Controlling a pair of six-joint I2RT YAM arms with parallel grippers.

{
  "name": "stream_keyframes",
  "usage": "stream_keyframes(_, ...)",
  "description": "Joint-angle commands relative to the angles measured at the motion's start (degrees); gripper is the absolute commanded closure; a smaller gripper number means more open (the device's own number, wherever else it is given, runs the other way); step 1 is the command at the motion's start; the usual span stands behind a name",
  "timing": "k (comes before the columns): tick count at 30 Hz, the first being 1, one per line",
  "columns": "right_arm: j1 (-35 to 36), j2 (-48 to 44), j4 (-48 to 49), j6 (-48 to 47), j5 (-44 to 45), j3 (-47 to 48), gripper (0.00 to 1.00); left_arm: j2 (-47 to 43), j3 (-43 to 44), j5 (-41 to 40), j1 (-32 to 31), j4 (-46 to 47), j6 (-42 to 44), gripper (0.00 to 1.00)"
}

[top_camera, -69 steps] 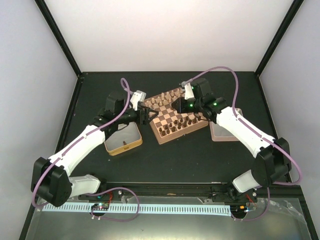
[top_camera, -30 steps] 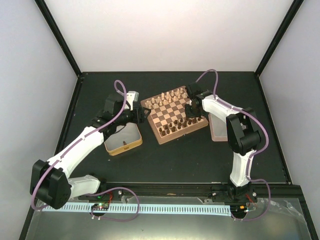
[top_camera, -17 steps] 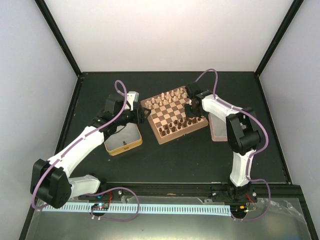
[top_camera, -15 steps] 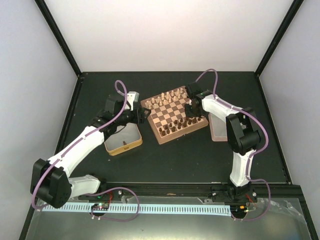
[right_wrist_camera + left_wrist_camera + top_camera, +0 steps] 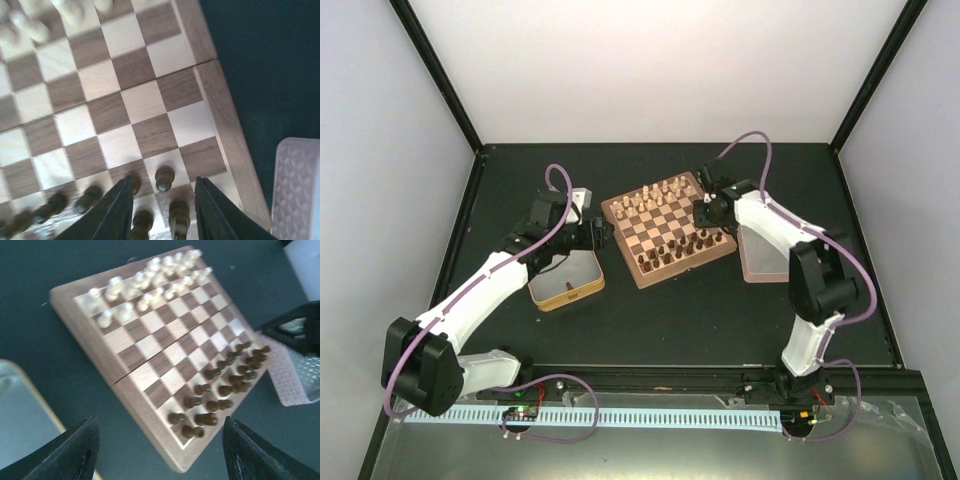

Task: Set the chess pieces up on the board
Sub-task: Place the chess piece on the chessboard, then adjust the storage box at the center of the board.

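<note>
- Wood in tan and dark-brown checks, with a brown rim: the board (image 5: 665, 226) lies on the black table (image 5: 670, 330), turned at an angle between the two arms.
- The chess pieces (image 5: 686, 247), the dark-brown ones, stand in two rows along the end of the board nearer the arms' bases. One lies in the yellow-walled tin; the rest are on the board and upright as far as I can see, though they are small and a little blurred.
- The pale cream chessmen (image 5: 655, 197) fill the two rows at the opposite, far end. The middle of the board is bare squares.
- The right gripper (image 5: 163, 181) hangs low over the dark end of the board, close to the right-hand rim. Its fingers (image 5: 117, 210) are parted by a modest gap.
- One dark pawn (image 5: 164, 176) stands upright between those fingertips. There is a sliver of space on each side of it, so it is not clamped.
- More dark men stand just beside and behind this pawn, partly hidden by the fingers.
- The left gripper (image 5: 160, 422) hovers at the board's left side, looking across it. Its jaws are spread wide and nothing is in them.
- A yellow-walled tin (image 5: 582, 288) sits on the table left of the board, below the left arm.
- A pinkish tin (image 5: 760, 265) lies just beside the board's right edge, partly under the right arm.
</note>
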Motion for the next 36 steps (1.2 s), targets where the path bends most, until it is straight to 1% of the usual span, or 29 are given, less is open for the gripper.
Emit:
stream_keyframes(1, -0.25, -9.14, 2.55, 2.97, 0.96, -2.40, 0.63, -1.87, 1.45, -6.84, 1.73, -9.53, -3.02, 0.31)
stream_keyframes(5, -0.23, -14.91, 3.24, 2.81, -1.15, -5.46, 0.58, -5.00, -0.19, -9.74, 3.69, -14.59, -2.79, 0.31)
stream_keyframes(8, -0.23, -18.73, 4.32, 1.87, -4.11, -8.10, 0.56, -6.28, -0.62, -10.94, 4.30, -17.67, 0.93, 0.31)
stream_keyframes(10, -0.23, -21.29, 6.70, 1.63, -5.45, -10.93, 0.54, -6.45, -1.38, -11.50, 4.30, -17.84, 2.78, 0.30)
stream_keyframes(13, -0.23, -23.91, 8.16, 2.36, -6.16, -12.55, 0.53, -5.11, -1.50, -11.31, 4.44, -17.74, 3.30, 0.29)
stream_keyframes(17, -0.25, -25.79, 10.55, 4.60, -5.51, -14.93, 0.52, -0.85, 0.01, -11.03, 4.84, -21.85, 2.04, 0.35)
stream_keyframes(20, -0.23, -27.20, 14.27, 7.12, -3.46, -18.26, 0.57, 2.42, -0.36, -10.03, 6.08, -24.15, -0.22, 0.40)
stream_keyframes(22, -0.23, -28.61, 19.66, 8.78, -1.44, -22.21, 0.58, 4.83, -0.34, -7.52, 7.33, -25.08, -1.54, 0.45)
stream_keyframes(24, -0.23, -28.71, 21.16, 10.47, 0.32, -23.87, 0.58, 7.74, 0.71, -5.30, 8.08, -27.32, -2.17, 0.47)
stream_keyframes(27, -0.23, -27.35, 21.24, 11.45, 1.93, -24.53, 0.58, 10.76, 3.90, -4.61, 8.34, -33.20, -1.03, 0.47)
stream_keyframes(32, -0.23, -27.38, 19.19, 10.70, 8.17, -26.30, 0.58, 13.35, 5.69, -2.21, 8.35, -36.41, 3.15, 0.47)
stream_keyframes(33, -0.23, -27.32, 18.45, 10.46, 9.30, -26.47, 0.58, 13.27, 5.84, -2.43, 8.35, -36.33, 4.07, 0.48)
stream_keyframes(36, -0.23, -25.69, 15.37, 9.44, 10.97, -24.89, 0.57, 13.16, 8.38, -6.57, 8.35, -35.07, 7.82, 0.48)
